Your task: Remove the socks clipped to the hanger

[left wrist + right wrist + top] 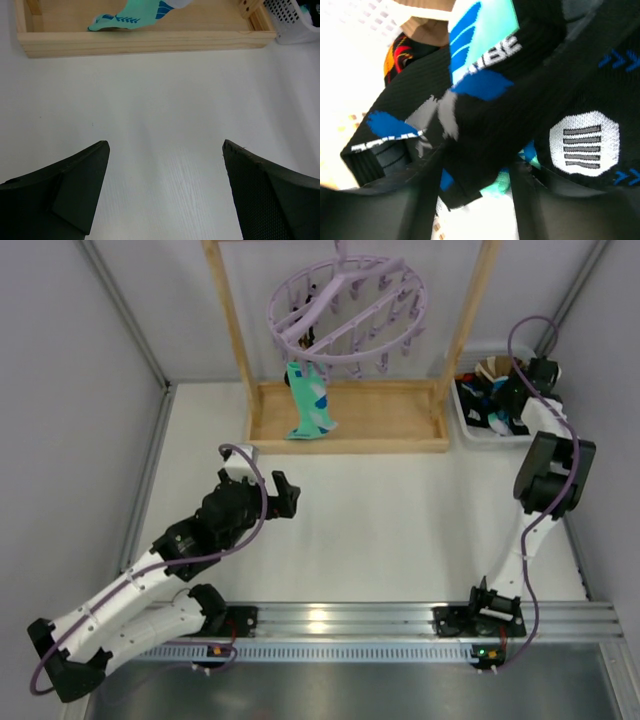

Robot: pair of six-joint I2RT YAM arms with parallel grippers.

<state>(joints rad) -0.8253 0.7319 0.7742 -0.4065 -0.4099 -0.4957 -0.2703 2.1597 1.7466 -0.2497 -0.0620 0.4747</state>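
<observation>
One mint sock is seen clipped to the lilac hanger, hung inside the wooden frame stand, its toe end lying on the stand's base. Only the top view shows hanger and clip. In the left wrist view just the sock toe and the stand's front rail are caught at the top edge, with a corner of the white basket at the far right. More socks are shown close up only in the right wrist view: black socks with blue, white and mint patches, piled in the basket beside the stand's right post, a brown cloth behind them. The left gripper is held high over bare table, well short of the stand, arm bent and angled toward it; its jaws are spread wide with nothing between. The right arm is stretched up and folded down into the basket, right gripper buried among the socks. A black sock fold lies between its fingers; whether it is clamped cannot be told. The left gripper's path to the sock is fronted by the stand's rail.
</observation>
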